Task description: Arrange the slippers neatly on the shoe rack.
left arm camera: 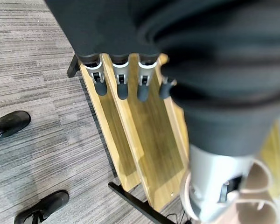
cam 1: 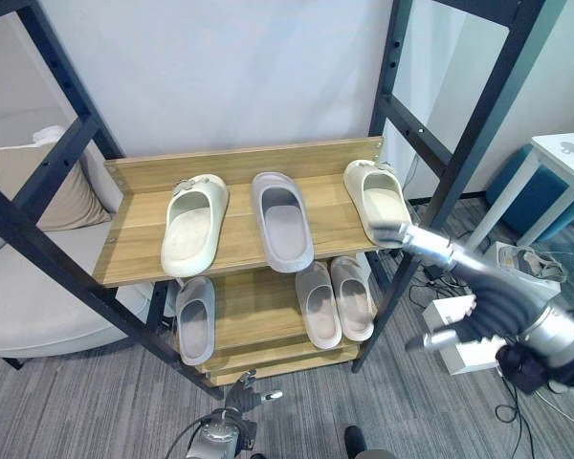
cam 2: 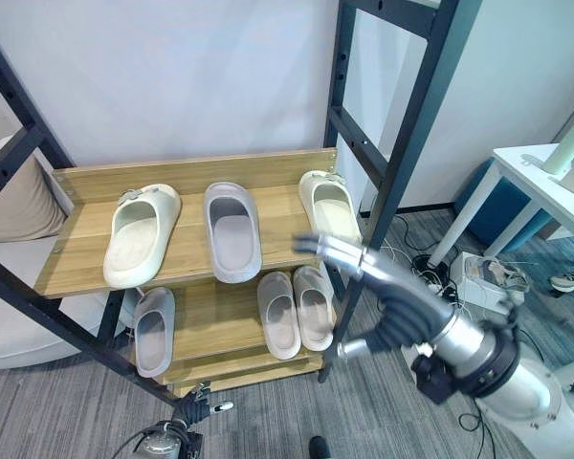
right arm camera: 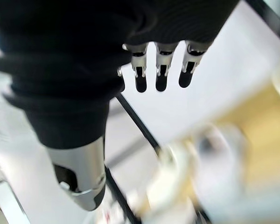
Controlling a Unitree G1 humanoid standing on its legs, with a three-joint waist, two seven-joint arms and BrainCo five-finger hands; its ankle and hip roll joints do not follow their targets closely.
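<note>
A wooden shoe rack [cam 1: 134, 251] holds slippers on two shelves. The top shelf carries a cream slipper [cam 1: 193, 225] at the left, a grey slipper [cam 1: 282, 220] in the middle and a second cream slipper [cam 1: 376, 199] at the right. Below lie a single grey slipper [cam 1: 195, 318] and a pale pair [cam 1: 335, 301] side by side. My right hand [cam 1: 430, 247] reaches in from the right, open, with straight fingertips at the heel of the right cream slipper; I cannot tell if they touch. My left hand [cam 1: 222, 440] hangs low before the rack, its fingers [left arm camera: 119, 79] straight and empty.
Black metal frame posts [cam 1: 459, 153] stand on both sides of the rack. A pale sofa [cam 1: 38, 277] with a cushion [cam 1: 38, 182] is at the left. A white table [cam 1: 564, 158] and a white box [cam 1: 469, 349] among cables sit at the right.
</note>
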